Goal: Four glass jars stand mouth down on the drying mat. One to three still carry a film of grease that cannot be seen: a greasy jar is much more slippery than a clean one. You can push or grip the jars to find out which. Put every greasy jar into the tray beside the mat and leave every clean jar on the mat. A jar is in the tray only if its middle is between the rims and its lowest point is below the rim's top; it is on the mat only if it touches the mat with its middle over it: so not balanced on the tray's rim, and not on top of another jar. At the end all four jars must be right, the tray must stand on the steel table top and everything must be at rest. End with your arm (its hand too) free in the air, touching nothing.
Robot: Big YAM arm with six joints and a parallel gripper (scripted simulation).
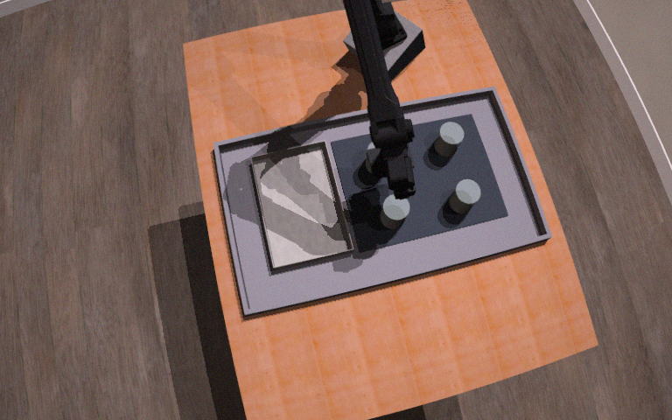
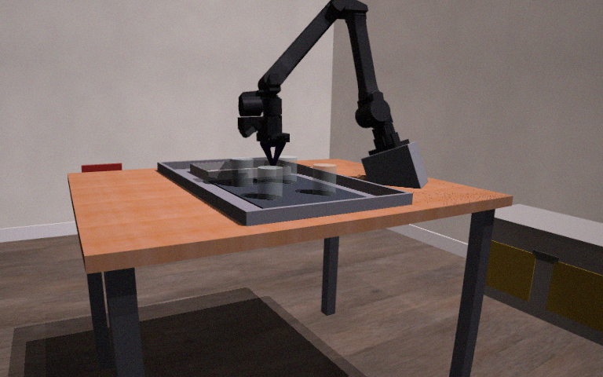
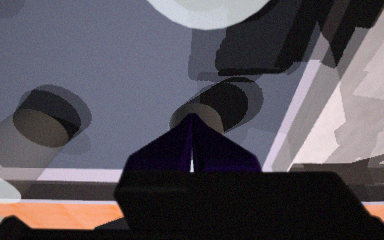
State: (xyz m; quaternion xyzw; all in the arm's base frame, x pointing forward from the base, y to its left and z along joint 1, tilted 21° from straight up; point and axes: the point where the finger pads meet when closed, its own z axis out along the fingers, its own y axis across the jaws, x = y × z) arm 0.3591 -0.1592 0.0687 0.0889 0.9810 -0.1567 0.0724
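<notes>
Four glass jars stand mouth down on the dark mat (image 1: 426, 218) (image 2: 293, 200). They are the back right jar (image 1: 451, 133), the front right jar (image 1: 466, 191) (image 2: 324, 175), the front left jar (image 1: 395, 207) (image 2: 270, 180) and the back left jar (image 1: 367, 160), which is partly hidden under the arm. My gripper (image 1: 405, 192) (image 2: 272, 160) (image 3: 192, 120) is shut and empty. It hangs just above the mat, between the two left jars and close in front of the back left one. In the wrist view, one jar (image 3: 220, 102) shows just past the fingertips, another jar (image 3: 45, 122) at the left and a third jar (image 3: 205, 10) at the top edge.
The pale tray (image 1: 297, 233) (image 2: 209, 169) (image 3: 345, 120) stands empty, left of the mat, on the rimmed steel table top (image 1: 297, 287) (image 2: 266, 215). The steel top rests on an orange wooden table (image 1: 396, 346). The arm's base (image 1: 401, 44) stands behind it.
</notes>
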